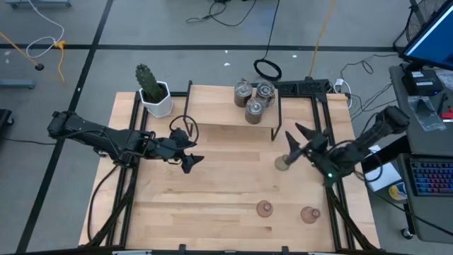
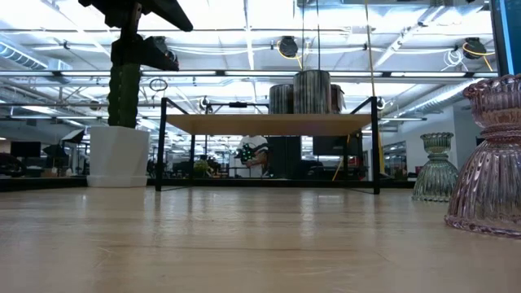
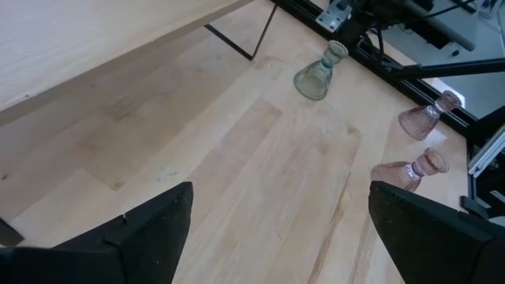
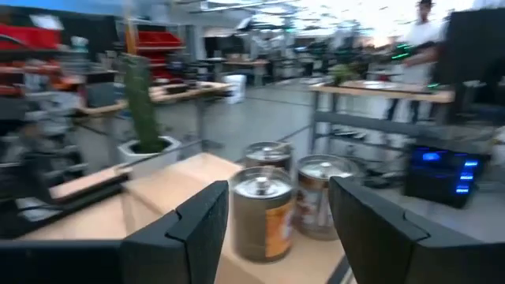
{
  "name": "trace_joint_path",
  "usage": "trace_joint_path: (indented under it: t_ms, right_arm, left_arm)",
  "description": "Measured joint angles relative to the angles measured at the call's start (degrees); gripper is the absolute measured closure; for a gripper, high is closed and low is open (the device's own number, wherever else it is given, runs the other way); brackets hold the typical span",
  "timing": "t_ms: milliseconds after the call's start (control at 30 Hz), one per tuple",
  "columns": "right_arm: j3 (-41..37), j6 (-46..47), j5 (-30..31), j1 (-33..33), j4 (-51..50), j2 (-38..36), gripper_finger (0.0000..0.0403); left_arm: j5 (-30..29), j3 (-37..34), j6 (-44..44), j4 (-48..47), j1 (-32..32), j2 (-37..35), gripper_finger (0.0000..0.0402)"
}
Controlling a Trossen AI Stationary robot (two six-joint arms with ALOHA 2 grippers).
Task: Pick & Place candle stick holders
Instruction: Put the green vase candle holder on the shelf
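Three round silvery canisters (image 1: pixel 255 101) stand on the raised wooden shelf (image 1: pixel 212 106) at the far side. They also show between my right gripper's fingers in the right wrist view (image 4: pixel 264 213). A pale green bell-shaped holder (image 1: pixel 283 163) stands upright on its base on the table, right of centre. Two pink holders (image 1: pixel 264 208) (image 1: pixel 309 214) stand near the front edge. My right gripper (image 1: pixel 297 133) is open and empty, just above and beyond the green holder, facing the shelf. My left gripper (image 1: pixel 192 152) is open and empty over the table's left middle.
A cactus in a white pot (image 1: pixel 154 95) stands at the far left corner. The shelf's black legs (image 1: pixel 277 117) stand on the table. Black frame rails (image 1: pixel 333 142) run along the table's sides. Bare wood (image 1: pixel 226 177) lies between the two grippers.
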Motion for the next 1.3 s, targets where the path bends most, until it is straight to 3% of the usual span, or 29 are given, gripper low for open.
trace_joint_path:
  t_ms: [300, 500, 800, 1000, 1133, 1300]
  right_arm:
    - [0.0, -3.6, -0.1, 10.9, -0.2, -3.5, 0.0193]
    - [-0.1, 3.2, -0.1, 16.4, -1.5, -3.5, 0.0193]
    - [-1.2, 20.3, -3.3, 14.3, -9.3, -1.6, 0.0193]
    - [-1.2, 26.4, -4.5, 14.2, -11.9, -1.5, 0.0193]
    - [-1.2, 35.5, -10.7, 11.5, -19.0, -0.5, 0.0193]
    - [-0.1, 43.7, -14.1, 8.7, -28.3, -0.4, 0.0193]
  left_arm:
    - [0.1, 0.0, -5.7, 1.1, 0.0, 0.0, 0.0036]
    - [0.1, 0.0, -5.4, 1.3, -1.5, 0.0, 0.0026]
    - [-1.5, 0.0, 8.3, 11.7, -2.6, 0.0, 0.0032]
    - [-1.2, -0.3, 10.3, 12.6, -2.6, -0.6, 0.0034]
    - [1.9, -3.8, 12.7, 20.4, -2.5, -1.7, 0.0025]
    - [4.7, -10.2, 13.4, 29.5, -2.5, -2.8, 0.0018]
